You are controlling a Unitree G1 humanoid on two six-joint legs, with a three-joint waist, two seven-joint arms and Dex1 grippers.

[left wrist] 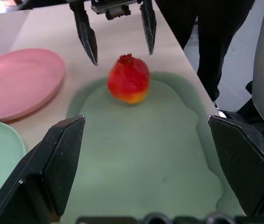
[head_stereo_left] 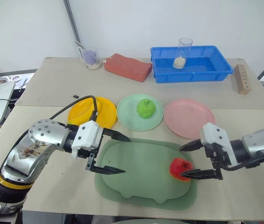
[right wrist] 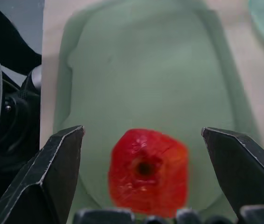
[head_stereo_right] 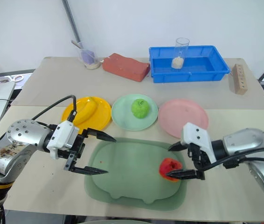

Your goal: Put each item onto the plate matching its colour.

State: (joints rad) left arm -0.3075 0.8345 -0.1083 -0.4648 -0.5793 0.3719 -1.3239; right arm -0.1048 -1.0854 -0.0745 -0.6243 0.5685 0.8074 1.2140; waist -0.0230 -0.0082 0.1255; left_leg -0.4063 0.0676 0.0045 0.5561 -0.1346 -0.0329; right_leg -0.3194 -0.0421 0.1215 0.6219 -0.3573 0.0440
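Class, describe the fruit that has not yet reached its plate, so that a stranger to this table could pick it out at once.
Start at the large dull-green tray nearest the robot, in front of the three round plates. Near its right edge lies the red pomegranate, between the fingers of the open right end effector. Unlike the green apple and the banana, it lies on no plate.

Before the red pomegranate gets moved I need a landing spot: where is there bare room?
The pink plate is bare. So is the dull-green tray between the left gripper and red pomegranate. Crowded: the yellow plate holds the banana, the mint plate the green apple.
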